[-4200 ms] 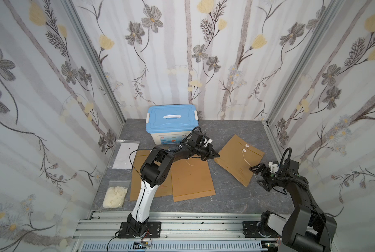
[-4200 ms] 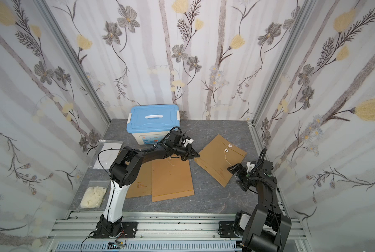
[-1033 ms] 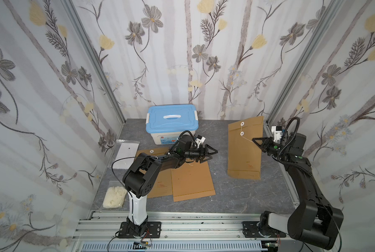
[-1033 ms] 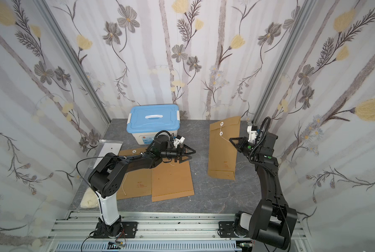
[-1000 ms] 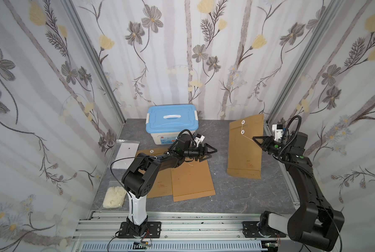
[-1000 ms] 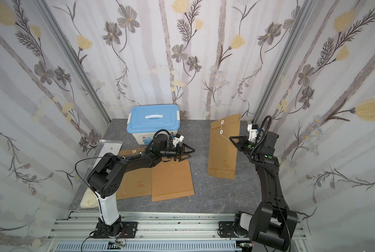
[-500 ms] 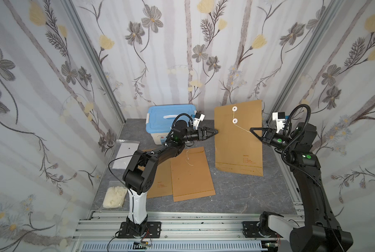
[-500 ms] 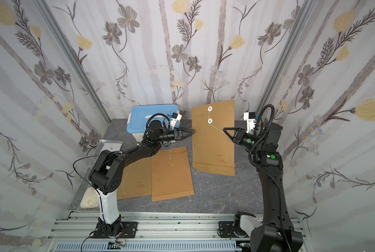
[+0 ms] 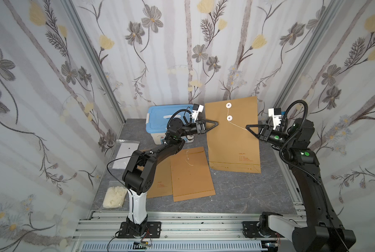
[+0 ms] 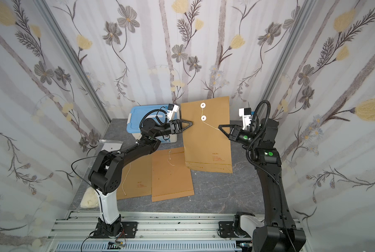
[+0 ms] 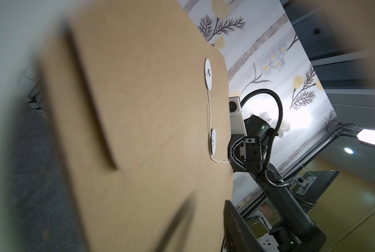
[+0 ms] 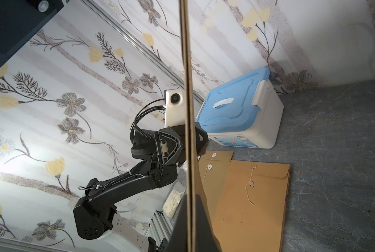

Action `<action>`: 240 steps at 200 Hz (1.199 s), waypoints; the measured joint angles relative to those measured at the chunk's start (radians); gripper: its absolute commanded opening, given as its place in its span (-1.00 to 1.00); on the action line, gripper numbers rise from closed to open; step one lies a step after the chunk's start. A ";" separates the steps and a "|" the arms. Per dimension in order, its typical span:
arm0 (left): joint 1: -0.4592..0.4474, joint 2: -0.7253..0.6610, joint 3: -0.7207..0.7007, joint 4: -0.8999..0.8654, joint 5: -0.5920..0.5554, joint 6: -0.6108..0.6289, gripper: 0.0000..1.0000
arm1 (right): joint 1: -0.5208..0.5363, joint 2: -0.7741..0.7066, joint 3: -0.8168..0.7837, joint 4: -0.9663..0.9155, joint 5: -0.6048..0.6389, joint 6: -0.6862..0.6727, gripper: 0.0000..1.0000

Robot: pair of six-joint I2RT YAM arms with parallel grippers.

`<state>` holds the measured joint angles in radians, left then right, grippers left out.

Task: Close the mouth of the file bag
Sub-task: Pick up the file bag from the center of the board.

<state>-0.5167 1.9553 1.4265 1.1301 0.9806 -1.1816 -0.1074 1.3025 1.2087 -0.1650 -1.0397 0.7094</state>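
At the back left of the table [image 9: 236,192] sits a blue-lidded box [image 9: 160,115], with spare envelopes [image 9: 190,174] lying flat in front of it. The left gripper [image 9: 216,124] reaches across to the left edge of the file bag [image 9: 232,144], a jaw on each face; whether they press the paper I cannot tell. The file bag hangs upright right of centre, bottom edge well above the table, its two white discs near the top. The string [image 11: 274,113] links the discs, then runs on to the right gripper [image 9: 247,127] — pressed tight on its end
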 measured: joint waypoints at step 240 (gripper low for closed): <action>0.001 -0.240 0.127 -0.754 0.095 0.586 -1.00 | -0.040 -0.058 -0.015 -0.062 0.197 -0.314 0.71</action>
<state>-0.5156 1.7157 1.5539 0.3763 1.0760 -0.5961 -0.1471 1.2446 1.1938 -0.2268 -0.8425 0.3954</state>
